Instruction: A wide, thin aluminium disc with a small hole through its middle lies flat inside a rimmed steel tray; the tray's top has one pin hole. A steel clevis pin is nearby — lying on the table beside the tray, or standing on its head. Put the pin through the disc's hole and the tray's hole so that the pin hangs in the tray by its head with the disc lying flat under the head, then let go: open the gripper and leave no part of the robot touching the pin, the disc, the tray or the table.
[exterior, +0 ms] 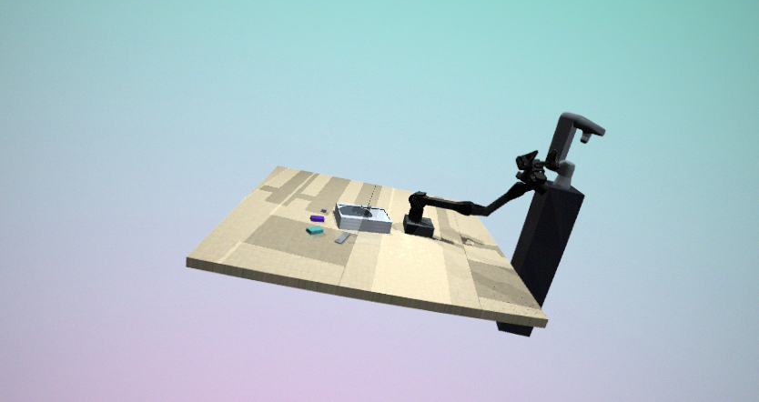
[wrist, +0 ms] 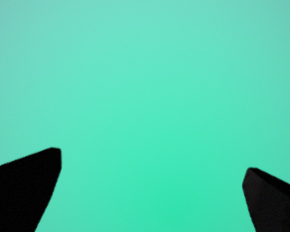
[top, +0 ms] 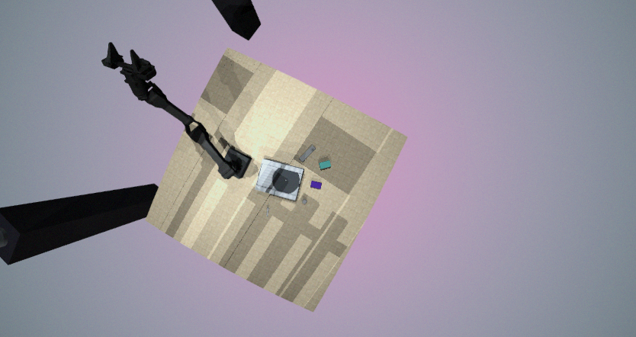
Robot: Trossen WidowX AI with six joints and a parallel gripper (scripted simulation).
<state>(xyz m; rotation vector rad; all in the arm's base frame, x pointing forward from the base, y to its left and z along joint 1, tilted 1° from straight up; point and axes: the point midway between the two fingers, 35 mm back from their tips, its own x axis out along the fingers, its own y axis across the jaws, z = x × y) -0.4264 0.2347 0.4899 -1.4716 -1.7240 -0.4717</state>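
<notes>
Your gripper (top: 120,47) (exterior: 544,154) (wrist: 155,170) stands wide open, gripping nothing; the aluminium disc (top: 279,184) (exterior: 350,210) lies in the tray (top: 266,174) (exterior: 366,224), and the apparent clevis pin (top: 267,211) beside it. Grasping, insertion and release remain.

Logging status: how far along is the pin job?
Not started, by the look. The disc lies inside the tray, as supplied; no pin visibly hangs there. In hand: nothing; the gripper is open, off the table. Left: pick, insert, release.
</notes>
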